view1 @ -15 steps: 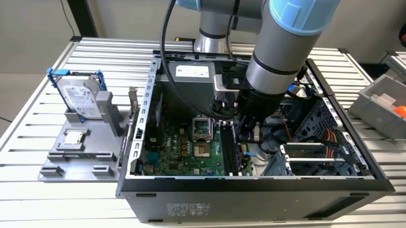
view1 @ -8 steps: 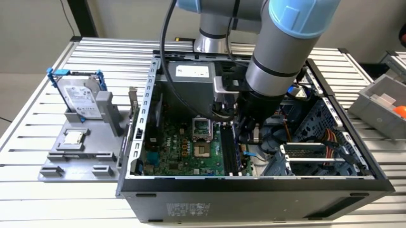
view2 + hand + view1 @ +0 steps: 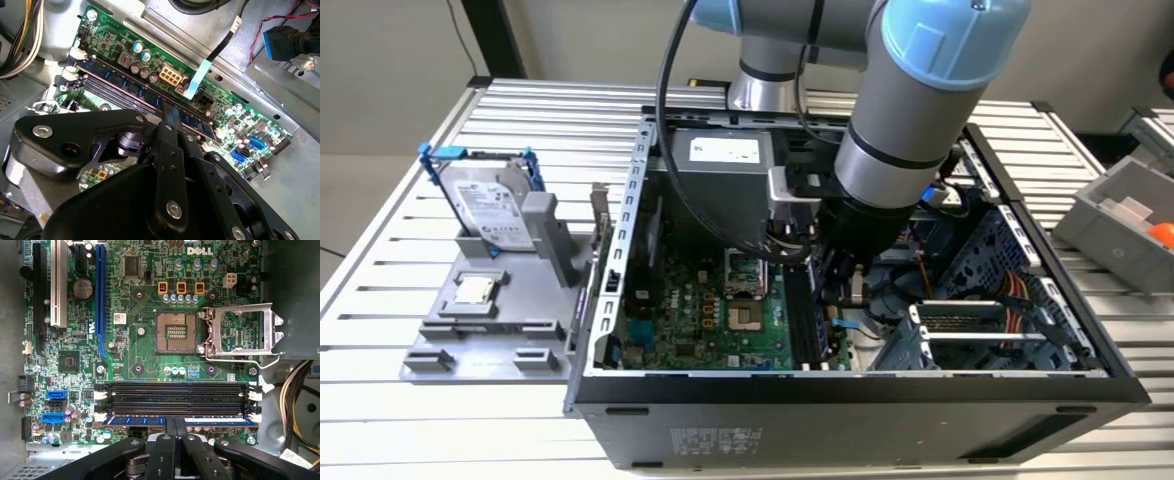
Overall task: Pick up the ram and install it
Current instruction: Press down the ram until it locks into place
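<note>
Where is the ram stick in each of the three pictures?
Exterior view: hidden behind the arm inside the case.
First wrist view: the ram lies in the slot nearest the gripper.
Second wrist view: the ram runs diagonally along the slots.
Shared landmark: the memory slots.

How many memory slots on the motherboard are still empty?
3. Two black slots lie uppermost, a third beside the ram, which sits in the fourth slot at the tool.

Green motherboard with black memory slots, a blue and a white expansion slot. Blue ram with a white label. Black gripper. Grey arm with light-blue caps. Silver hard drive in blue bracket. Black case.
</note>
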### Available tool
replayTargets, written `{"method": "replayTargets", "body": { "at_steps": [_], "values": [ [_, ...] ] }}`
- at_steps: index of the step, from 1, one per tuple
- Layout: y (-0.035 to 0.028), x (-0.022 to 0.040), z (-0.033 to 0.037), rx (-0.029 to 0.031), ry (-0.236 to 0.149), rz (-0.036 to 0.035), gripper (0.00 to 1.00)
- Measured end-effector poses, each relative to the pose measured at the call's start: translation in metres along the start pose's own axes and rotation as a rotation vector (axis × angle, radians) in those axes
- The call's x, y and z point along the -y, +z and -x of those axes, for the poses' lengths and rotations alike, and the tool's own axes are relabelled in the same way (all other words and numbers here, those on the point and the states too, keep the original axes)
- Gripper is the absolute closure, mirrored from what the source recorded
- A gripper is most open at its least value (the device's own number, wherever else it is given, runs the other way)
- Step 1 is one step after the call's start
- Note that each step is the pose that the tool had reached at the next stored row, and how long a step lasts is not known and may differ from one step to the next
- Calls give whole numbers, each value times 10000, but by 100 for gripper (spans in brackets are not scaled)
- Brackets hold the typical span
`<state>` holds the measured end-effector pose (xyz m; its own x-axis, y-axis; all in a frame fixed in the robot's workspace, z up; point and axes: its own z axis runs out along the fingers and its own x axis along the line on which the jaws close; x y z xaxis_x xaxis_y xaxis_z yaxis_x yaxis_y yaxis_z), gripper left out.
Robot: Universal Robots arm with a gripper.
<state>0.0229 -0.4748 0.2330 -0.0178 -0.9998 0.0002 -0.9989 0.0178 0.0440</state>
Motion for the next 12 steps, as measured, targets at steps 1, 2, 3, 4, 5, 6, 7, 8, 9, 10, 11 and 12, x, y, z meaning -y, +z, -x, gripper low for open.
{"method": "replayTargets", "body": {
  "at_steps": [1, 2, 3, 4, 5, 6, 7, 8, 9, 10, 11, 12],
  "values": [
    [8, 0, 1, 6, 0, -1, 100],
    [20, 1, 1, 7, 0, -1, 100],
    [30, 1, 1, 5, 0, -1, 100],
    [37, 2, 0, 4, 0, 0, 100],
    [47, 2, 0, 4, 0, 0, 100],
    [58, 3, 0, 4, 0, 1, 100],
    [71, 3, 1, 4, 0, 1, 100],
    [82, 3, 0, 3, 0, 3, 100],
    [88, 4, 0, -1, 0, 4, 100],
    [91, 4, -1, -3, 1, 5, 100],
    [95, 4, -1, -4, 1, 6, 100],
    [100, 4, -1, -3, 1, 7, 100]
  ]
}}
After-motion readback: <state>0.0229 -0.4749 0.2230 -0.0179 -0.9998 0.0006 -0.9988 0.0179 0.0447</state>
